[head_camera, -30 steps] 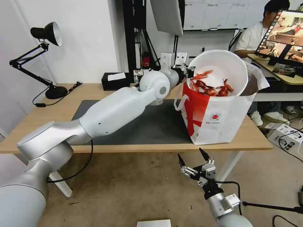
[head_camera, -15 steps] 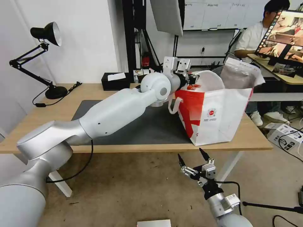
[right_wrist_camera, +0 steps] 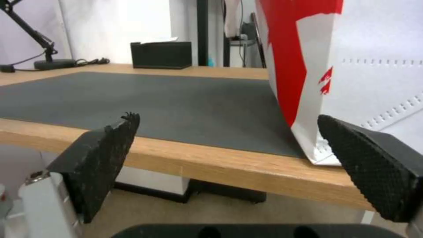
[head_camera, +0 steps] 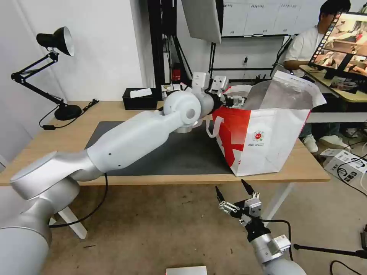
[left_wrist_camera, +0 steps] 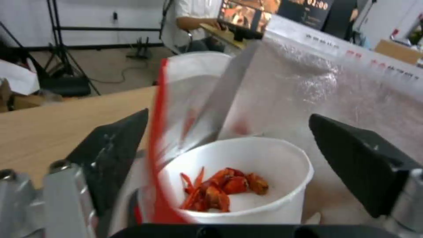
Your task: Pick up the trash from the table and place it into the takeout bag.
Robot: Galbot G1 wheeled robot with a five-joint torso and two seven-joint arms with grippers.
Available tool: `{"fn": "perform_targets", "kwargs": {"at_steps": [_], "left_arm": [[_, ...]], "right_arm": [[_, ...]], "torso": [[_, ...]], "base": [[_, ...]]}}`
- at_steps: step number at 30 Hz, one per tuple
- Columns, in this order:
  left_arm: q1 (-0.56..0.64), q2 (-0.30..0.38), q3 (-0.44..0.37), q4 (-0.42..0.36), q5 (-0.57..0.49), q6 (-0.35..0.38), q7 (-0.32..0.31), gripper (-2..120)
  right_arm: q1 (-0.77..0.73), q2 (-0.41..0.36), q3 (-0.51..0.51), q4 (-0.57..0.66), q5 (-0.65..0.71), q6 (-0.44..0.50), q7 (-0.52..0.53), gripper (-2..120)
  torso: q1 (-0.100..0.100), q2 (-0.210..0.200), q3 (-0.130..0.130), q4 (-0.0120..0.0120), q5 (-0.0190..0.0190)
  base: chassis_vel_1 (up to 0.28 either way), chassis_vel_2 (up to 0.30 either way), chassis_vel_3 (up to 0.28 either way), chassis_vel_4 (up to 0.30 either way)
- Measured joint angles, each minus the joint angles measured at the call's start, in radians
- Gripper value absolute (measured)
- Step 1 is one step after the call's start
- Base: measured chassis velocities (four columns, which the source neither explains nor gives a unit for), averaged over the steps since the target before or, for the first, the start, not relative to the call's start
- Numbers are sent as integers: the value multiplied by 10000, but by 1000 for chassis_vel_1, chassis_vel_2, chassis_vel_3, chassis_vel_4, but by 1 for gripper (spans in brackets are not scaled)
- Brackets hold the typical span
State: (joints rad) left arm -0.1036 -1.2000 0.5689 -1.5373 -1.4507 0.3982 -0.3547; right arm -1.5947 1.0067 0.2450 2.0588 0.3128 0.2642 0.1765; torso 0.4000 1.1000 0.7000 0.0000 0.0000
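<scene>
The red-and-white takeout bag (head_camera: pixel 267 141) stands upright on the table (head_camera: pixel 46 141) at the right end of the dark grey mat (head_camera: pixel 183 152), its foil lining showing. My left gripper (head_camera: pixel 230 100) hovers open over the bag's left rim. In the left wrist view the white bowl of red crayfish shells (left_wrist_camera: pixel 247 185) rests inside the bag (left_wrist_camera: pixel 335 92), below the left gripper (left_wrist_camera: pixel 229 145) and apart from its fingers (left_wrist_camera: pixel 119 148). My right gripper (head_camera: pixel 230 185) hangs open in front of the table's front edge, holding nothing.
A black tissue box (head_camera: pixel 139 98) and a black desk lamp (head_camera: pixel 57 42) stand at the back of the table. In the right wrist view the table edge (right_wrist_camera: pixel 220 165), the mat (right_wrist_camera: pixel 132 96) and the bag's lower corner (right_wrist_camera: pixel 317 99) lie ahead of the right gripper (right_wrist_camera: pixel 229 132).
The bowl, held tilted over the bag's mouth, has gone down inside it. My left gripper has let go and drawn back slightly. The bag's walls stand taller. The right arm is unchanged.
</scene>
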Motion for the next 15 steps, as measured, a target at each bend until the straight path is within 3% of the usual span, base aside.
{"fn": "perform_targets", "kwargs": {"at_steps": [3,6,7,11,12,15], "left_arm": [[337,497,-443,-490,31,-126,45,100],[1418,1814,-1301,-1609,309,-209,304,100],[1418,1814,-1301,-1609,309,-209,304,100],[3091,3137,-2518,-2598,924,-354,805,100],[3091,3137,-2518,-2598,924,-354,805,100],[4647,3998,-3713,-3318,1651,-504,1122,100]], "right_arm": [[0,0,0,0,0,0,0,100],[0,0,0,0,0,0,0,100],[0,0,0,0,0,0,0,100],[0,-1,0,1,0,0,0,100],[0,-1,0,1,0,0,0,100],[0,-1,0,0,0,0,0,100]], "torso": [[0,0,0,-1,-2],[0,1,-1,-2,-3],[0,1,-1,-2,-3],[-1,0,0,5,-7],[-1,0,0,5,-7],[-1,1,-1,-1,-4]], "base": [[0,0,0,0],[0,0,0,0],[0,0,0,0],[0,0,0,0],[0,0,0,0],[0,0,0,0]]}}
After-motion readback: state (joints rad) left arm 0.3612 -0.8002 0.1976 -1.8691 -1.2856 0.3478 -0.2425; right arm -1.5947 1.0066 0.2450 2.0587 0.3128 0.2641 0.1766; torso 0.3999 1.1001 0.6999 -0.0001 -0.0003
